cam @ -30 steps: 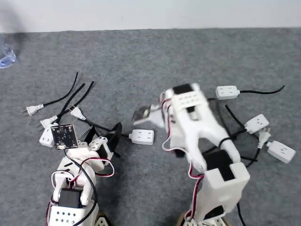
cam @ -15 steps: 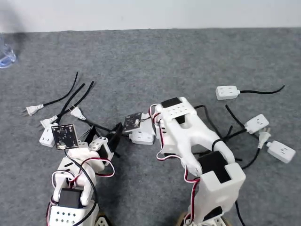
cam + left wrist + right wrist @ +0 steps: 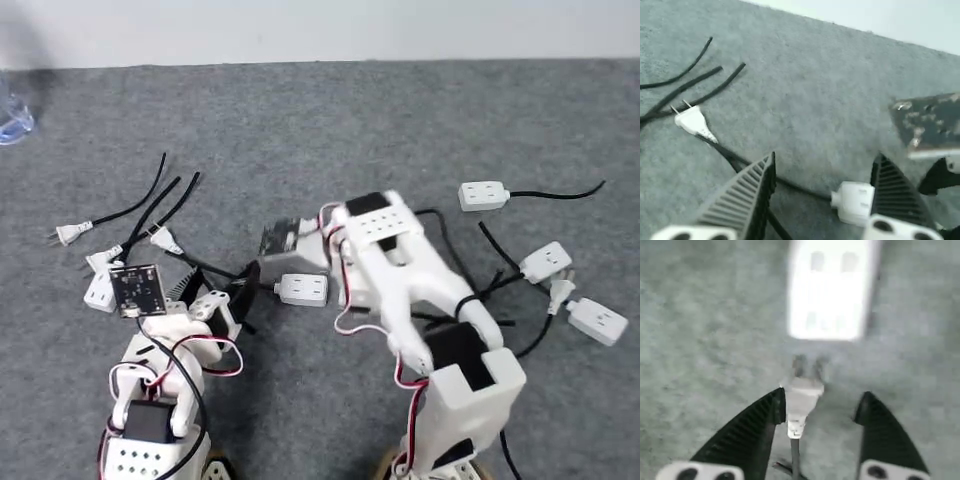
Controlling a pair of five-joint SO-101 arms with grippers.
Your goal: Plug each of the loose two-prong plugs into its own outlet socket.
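Observation:
A white two-prong plug [image 3: 801, 390] lies between the fingers of my right gripper [image 3: 822, 392], touching one finger with a gap to the other. Its prongs point at a white outlet [image 3: 832, 290] just ahead. In the high view that outlet [image 3: 302, 289] lies mid-table beside the right arm [image 3: 385, 250]. My left gripper [image 3: 825, 160] is open over a black cord, the same outlet [image 3: 855, 202] by one finger. Another loose plug [image 3: 692, 121] lies farther off.
Loose plugs [image 3: 68, 234] [image 3: 165, 240] and an outlet [image 3: 98, 293] lie at the left. More outlets [image 3: 484, 195] [image 3: 546, 262] [image 3: 598, 322] and a plug [image 3: 562, 291] lie at the right among black cords. One cord drapes over the right arm.
The right arm swung left to the middle outlet, dragging a black cord with it, then drew back a little so the outlet shows whole. The left arm stayed put.

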